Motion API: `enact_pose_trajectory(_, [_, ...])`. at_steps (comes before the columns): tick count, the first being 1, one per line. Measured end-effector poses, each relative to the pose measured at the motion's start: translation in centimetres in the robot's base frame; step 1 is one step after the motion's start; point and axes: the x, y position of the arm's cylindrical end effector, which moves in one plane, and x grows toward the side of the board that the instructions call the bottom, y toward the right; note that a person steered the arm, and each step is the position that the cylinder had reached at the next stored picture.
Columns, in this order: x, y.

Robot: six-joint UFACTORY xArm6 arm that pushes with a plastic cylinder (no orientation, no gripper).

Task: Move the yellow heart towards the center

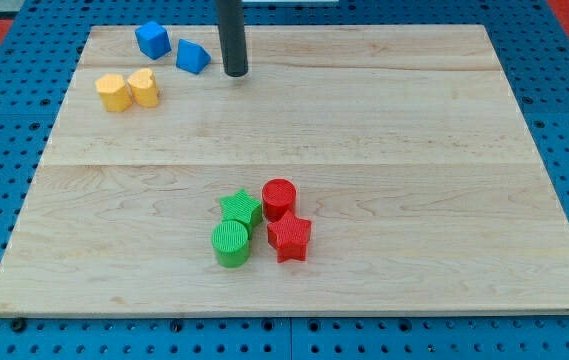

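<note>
The yellow heart [145, 87] lies near the board's upper left, touching a yellow hexagon [113, 92] on its left. My tip [236, 73] rests on the board near the view's top, to the right of and slightly above the heart, with a clear gap between them. A blue triangular block [192, 56] sits just left of my tip.
A blue cube-like block [152, 39] lies at the upper left. Near the bottom middle a green star [240, 209], green cylinder [231, 243], red cylinder [278, 198] and red star [288, 237] cluster together. The wooden board [414, 150] sits on a blue pegboard.
</note>
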Motion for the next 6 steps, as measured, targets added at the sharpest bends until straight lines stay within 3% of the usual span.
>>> enact_pose_trajectory(3, [-0.6,-13.6])
enact_pose_trajectory(6, [2.4,-14.8])
